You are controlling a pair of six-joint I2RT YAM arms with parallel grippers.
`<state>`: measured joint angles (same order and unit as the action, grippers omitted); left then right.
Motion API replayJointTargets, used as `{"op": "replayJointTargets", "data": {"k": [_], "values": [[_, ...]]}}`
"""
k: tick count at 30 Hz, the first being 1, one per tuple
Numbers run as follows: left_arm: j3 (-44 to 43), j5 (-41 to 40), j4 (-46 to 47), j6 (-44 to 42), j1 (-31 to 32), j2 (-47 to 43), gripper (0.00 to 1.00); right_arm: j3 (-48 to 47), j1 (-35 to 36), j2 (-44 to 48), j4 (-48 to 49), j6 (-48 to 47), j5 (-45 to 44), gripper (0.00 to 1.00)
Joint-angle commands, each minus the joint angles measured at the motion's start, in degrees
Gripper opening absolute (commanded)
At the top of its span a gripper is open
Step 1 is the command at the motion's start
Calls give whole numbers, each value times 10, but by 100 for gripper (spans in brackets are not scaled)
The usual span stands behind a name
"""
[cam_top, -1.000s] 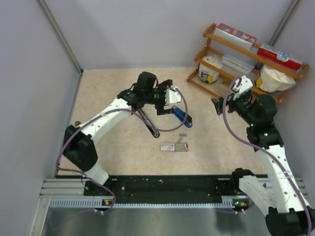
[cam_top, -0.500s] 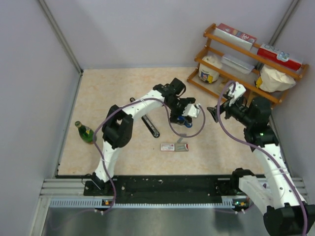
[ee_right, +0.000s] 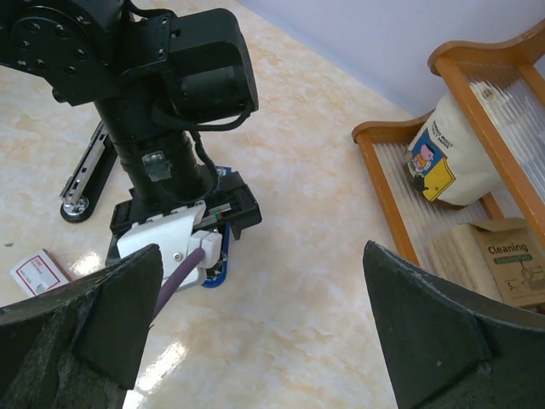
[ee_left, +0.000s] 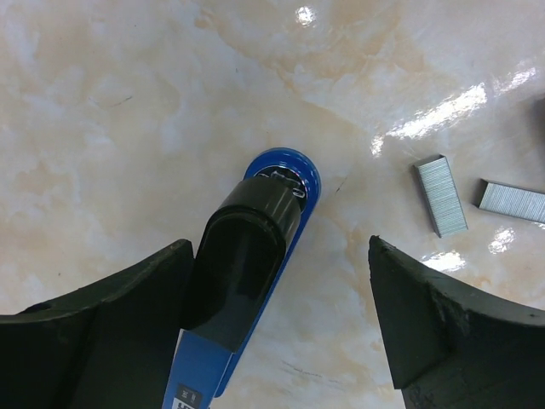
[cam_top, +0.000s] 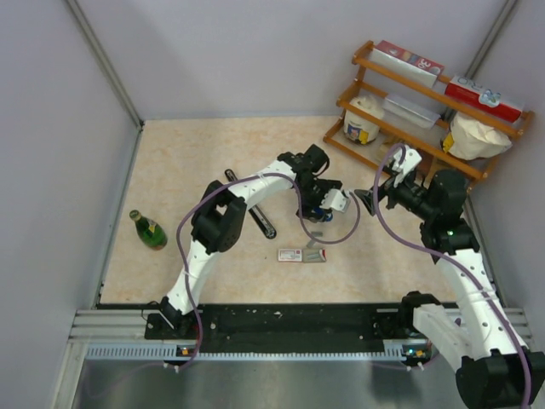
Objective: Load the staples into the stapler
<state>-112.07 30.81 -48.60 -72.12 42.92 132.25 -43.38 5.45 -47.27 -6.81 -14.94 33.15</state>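
My left gripper (ee_left: 279, 247), jaws apart, straddles the blue stapler (ee_left: 247, 264); my right gripper (ee_right: 262, 251) gapes short of the far-right corner's "Cleaning" box (ee_right: 498, 256).

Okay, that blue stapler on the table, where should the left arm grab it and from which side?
Take the blue stapler across its two long sides, at the black top piece, coming down at a slant from above. It lies flat on the table, long and narrow, so its width probably fits the open jaws of the left gripper, which hangs right over it.

Beige marbled tabletop (cam_top: 187, 162), blue stapler (ee_left: 251, 247), staple strips (ee_left: 440, 195), white box (cam_top: 290, 255), black bar (cam_top: 260, 220), green bottle (cam_top: 149, 230), wooden rack (cam_top: 341, 146).
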Motion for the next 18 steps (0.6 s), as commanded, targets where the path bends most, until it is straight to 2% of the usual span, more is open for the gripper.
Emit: {"op": "replayJointTargets", "data": {"k": [1,8,11,18], "values": [[-25,2,17,14,2,3,85,3,-9,-1,26,-3,24,99],[-28,3,30,32,2,7,69,7,-8,-3,29,-4,29,99],[-27,0,30,35,2,10,57,8,-7,-5,29,-4,32,99],[-25,-2,30,38,2,12,54,9,-8,-5,29,-7,33,99]]}}
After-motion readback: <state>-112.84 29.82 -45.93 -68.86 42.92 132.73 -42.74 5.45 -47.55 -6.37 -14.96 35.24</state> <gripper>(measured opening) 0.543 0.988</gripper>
